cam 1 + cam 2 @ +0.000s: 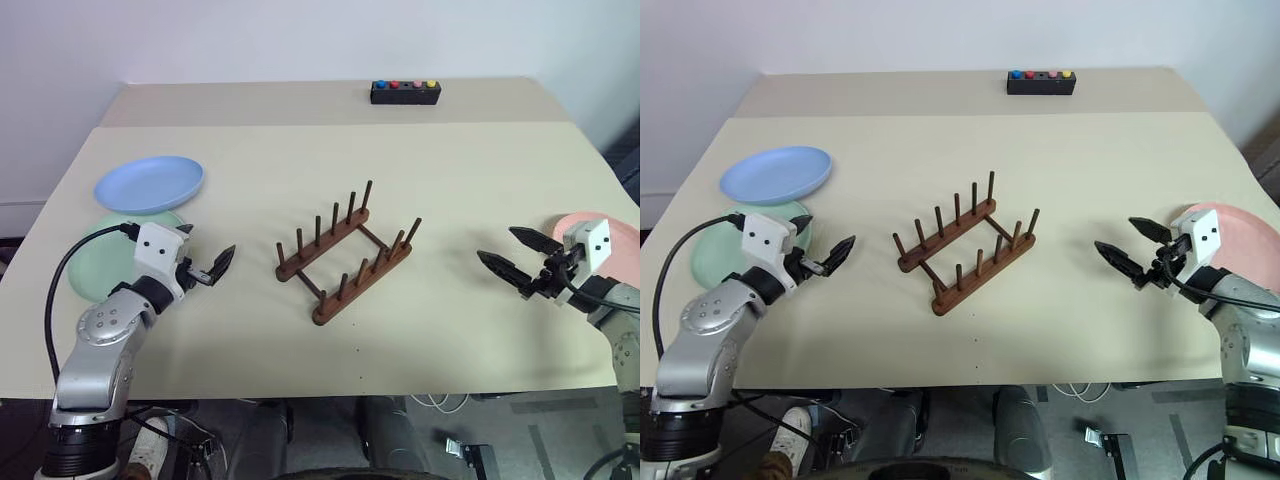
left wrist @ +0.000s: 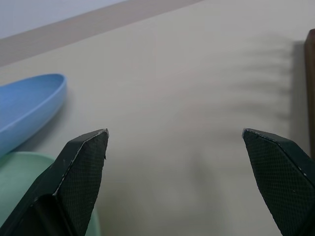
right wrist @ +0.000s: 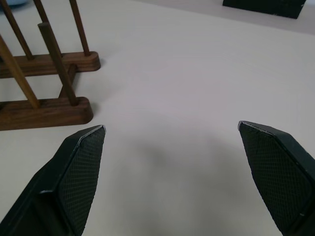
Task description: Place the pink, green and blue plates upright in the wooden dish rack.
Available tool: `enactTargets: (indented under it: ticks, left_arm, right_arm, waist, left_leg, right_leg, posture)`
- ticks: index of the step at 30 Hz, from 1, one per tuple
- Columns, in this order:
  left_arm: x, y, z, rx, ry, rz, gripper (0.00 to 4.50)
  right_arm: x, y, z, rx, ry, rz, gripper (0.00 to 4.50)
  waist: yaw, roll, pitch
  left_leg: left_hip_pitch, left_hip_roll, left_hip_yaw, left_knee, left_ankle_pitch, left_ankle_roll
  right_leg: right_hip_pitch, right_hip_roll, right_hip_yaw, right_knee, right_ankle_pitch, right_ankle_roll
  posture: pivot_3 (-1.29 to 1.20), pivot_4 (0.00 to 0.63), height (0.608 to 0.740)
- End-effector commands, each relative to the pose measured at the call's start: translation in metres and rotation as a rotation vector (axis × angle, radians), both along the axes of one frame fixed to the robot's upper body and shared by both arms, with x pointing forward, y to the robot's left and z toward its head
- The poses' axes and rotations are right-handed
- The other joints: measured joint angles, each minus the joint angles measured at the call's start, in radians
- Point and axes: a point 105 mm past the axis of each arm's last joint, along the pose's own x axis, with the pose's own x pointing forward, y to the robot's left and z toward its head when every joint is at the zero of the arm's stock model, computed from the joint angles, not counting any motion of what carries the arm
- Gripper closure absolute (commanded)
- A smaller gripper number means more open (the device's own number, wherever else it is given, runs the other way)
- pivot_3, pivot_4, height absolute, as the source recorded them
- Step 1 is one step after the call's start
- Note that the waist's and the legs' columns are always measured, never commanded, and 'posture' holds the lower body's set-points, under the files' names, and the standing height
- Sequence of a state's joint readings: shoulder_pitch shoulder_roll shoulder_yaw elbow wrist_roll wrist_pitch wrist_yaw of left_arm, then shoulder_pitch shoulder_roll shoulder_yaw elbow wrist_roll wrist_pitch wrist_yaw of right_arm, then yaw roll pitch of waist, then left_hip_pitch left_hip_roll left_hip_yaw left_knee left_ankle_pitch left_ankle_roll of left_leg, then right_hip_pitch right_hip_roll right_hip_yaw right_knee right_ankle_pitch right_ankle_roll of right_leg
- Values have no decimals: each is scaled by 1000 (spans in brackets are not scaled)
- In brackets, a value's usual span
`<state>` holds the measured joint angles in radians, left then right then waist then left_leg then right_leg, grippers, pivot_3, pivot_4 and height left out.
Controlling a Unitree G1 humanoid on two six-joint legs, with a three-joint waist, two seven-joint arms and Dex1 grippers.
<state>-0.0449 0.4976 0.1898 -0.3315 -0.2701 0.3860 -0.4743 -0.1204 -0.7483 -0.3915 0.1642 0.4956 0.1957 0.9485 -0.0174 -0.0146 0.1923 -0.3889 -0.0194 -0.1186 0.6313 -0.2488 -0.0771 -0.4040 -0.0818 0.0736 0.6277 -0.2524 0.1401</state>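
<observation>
The rack [image 1: 344,258] is dark brown wood with a smooth, faintly satin finish. The blue plate [image 1: 149,184], green plate [image 1: 100,262] and pink plate [image 1: 622,235] look like matt plastic. The surface [image 1: 300,160] is matt beige. The end effector fingers [image 3: 78,167] are black with a fine cross-hatched texture.

The green plate [image 1: 100,262] at the table's left edge is partly covered by the left gripper [image 1: 208,262] and the blue plate [image 1: 150,184]; the pink plate [image 1: 580,228] is partly hidden behind the right gripper [image 1: 515,258].
</observation>
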Motion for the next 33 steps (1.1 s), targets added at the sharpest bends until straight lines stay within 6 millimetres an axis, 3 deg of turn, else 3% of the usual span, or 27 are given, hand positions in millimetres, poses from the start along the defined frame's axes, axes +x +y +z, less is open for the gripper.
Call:
enactTargets:
  ticks: [1,10,18,23,29,33]
  left_arm:
    - [2,1,11,11,-46,-7,0]
    - [-9,0,6,14,-23,-29,0]
    - [-29,4,-4,28,57,-85,0]
    - [-46,-3,-10,24,120,-194,0]
    - [-71,-27,-34,83,279,-397,0]
    - [-79,-58,-47,111,332,-551,0]
  right_arm:
    - [-2,-6,16,-23,-55,-12,79]
    - [-3,-5,18,-50,-29,21,79]
    - [-15,1,10,-56,36,82,79]
    - [-21,7,6,-49,43,88,79]
    - [-28,15,-1,-39,51,86,79]
    - [-36,26,-3,-28,58,103,79]
  waist:
    - [0,0,0]
    - [-2,0,0]
    - [1,0,0]
    - [0,0,0]
    - [0,0,0]
    - [4,1,0]
  left_leg:
    - [0,0,0,0,0,0]
    - [0,0,0,0,0,0]
    - [0,0,0,0,0,0]
    - [0,0,1,0,0,0]
    - [0,0,1,0,0,0]
    - [0,0,1,0,0,0]
  right_leg:
    - [0,0,0,0,0,0]
    - [0,0,0,0,0,0]
    - [0,0,0,0,-1,-2]
    - [0,0,0,0,-1,-2]
    - [0,0,1,0,-2,-3]
    - [0,0,1,-1,-2,-3]
  posture:
    - [0,150,740]
    - [0,150,740]
    - [0,150,740]
    - [0,150,740]
    - [0,150,740]
    - [0,150,740]
